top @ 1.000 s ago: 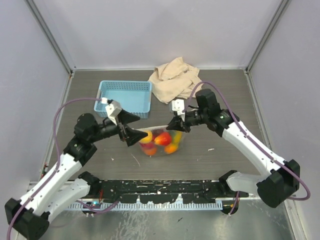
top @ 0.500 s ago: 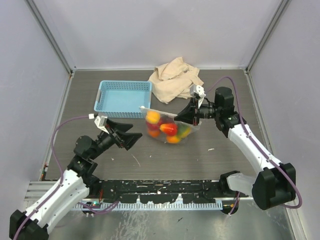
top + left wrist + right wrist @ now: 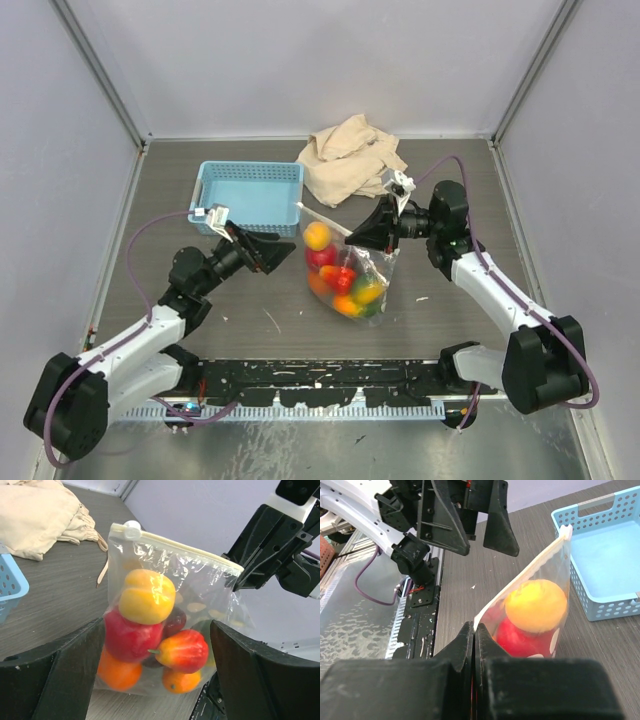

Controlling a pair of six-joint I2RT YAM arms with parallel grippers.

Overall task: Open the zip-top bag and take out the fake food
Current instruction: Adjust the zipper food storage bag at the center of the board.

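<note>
The right gripper (image 3: 474, 630) is clenched, its two fingers pressed flat together on one end of the white zip strip (image 3: 180, 550) of the zip-top bag (image 3: 195, 587). The bag hangs from this grip with the strip slanting upward and the white slider (image 3: 132, 529) at the far end, away from the clamped corner. The strip appears closed along its visible length. The fake food (image 3: 146, 596) sits inside the bag in a stacked cluster: a yellow-orange piece on top, a red piece (image 3: 127, 640) below it, a red-orange piece (image 3: 182, 650) beside that, two orange pieces (image 3: 117, 672) at the bottom, and dark maroon (image 3: 175, 622) and green pieces behind. Whether the bottom of the bag rests on the table (image 3: 440, 170) cannot be determined. The left gripper (image 3: 278, 256) is released, its fingers (image 3: 50, 670) spread wide, aimed at the bag from the left side and close to it but not touching it. The light blue perforated basket (image 3: 250, 190) stands on the table behind the left gripper. The beige cloth bag (image 3: 350, 160) lies crumpled behind the right gripper, just beside the basket.
</note>
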